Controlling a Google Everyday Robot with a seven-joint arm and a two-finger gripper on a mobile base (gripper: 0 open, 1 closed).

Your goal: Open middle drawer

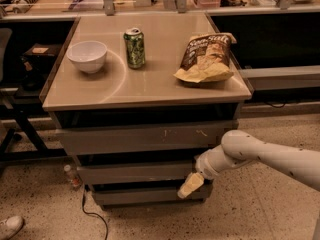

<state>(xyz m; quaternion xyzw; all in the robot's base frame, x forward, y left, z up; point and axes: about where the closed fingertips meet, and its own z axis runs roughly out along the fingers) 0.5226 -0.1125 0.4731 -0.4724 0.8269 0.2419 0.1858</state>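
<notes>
The middle drawer is a plain grey flat front, set between the taller scratched top front and the short bottom front. Dark gaps show above each front. My gripper, pale yellow at the end of the white arm, hangs at the right end of the cabinet. It sits in front of the lower right corner of the middle drawer and the top of the bottom front. Whether it touches the front does not show.
On the cabinet top stand a white bowl, a green can and a chips bag. A small bottle and a black cable lie on the floor at left. A shoe is at bottom left.
</notes>
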